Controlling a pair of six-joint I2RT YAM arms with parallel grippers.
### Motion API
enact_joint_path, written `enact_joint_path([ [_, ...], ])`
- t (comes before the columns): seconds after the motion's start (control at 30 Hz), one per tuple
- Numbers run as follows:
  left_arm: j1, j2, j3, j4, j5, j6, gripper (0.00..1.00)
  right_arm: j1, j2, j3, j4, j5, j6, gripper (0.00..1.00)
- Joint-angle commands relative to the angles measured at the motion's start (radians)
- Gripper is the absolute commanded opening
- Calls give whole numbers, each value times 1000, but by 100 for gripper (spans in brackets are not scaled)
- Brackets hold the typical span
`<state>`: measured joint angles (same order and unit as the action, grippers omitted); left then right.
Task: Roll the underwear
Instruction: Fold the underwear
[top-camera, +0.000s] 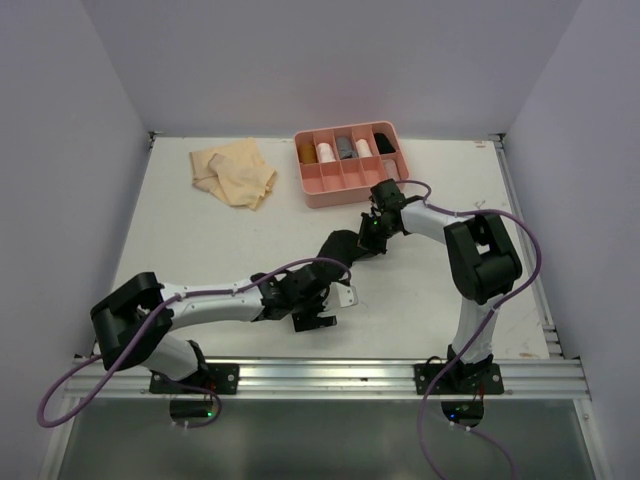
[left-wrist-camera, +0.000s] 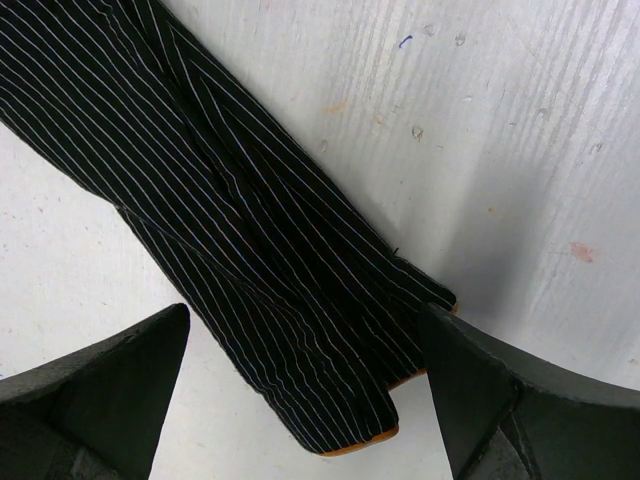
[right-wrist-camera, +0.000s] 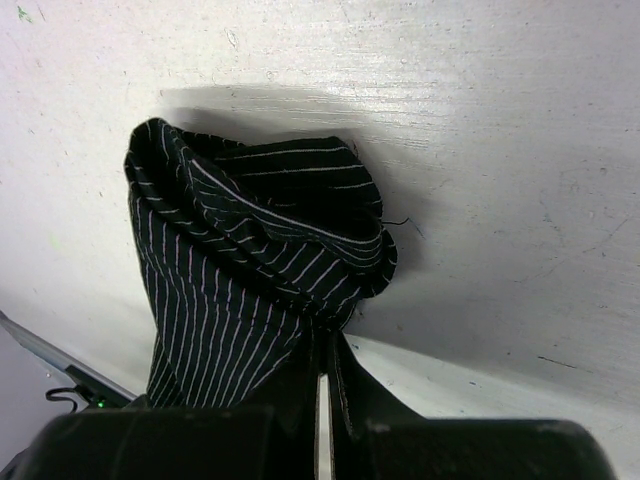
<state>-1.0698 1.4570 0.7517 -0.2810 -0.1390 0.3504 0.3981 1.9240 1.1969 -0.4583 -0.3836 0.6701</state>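
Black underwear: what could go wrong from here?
The right end effector pinches only a small bunch of the black underwear, so the loose roll may slip free or unravel. The left end effector hangs open over the flat tail without pinning it, so the strip could drag or skew.

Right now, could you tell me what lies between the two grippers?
The black underwear, in the top view: the right gripper pinches one end; the other lies between the open fingers of the left gripper.
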Motion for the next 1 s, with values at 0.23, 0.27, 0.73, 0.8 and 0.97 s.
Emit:
enact_joint_path([
  [0.23,-10,13,-3,-1,-1,-8,100,-1,-2,73,-55,23,-26,0],
  [0.27,-12,9,-5,-4,1,-8,100,-1,-2,81,-62,26,-27,0],
  [0.73,-18,-4,-20,-18,9,-7,100,-7,17,145,-115,58,-61,0],
  [0.8,-16,-3,-20,-21,10,-8,100,-15,20,145,-117,61,-63,0],
  [0.97,-18,-9,-25,-21,10,-2,100,-22,30,148,-117,61,-70,0],
])
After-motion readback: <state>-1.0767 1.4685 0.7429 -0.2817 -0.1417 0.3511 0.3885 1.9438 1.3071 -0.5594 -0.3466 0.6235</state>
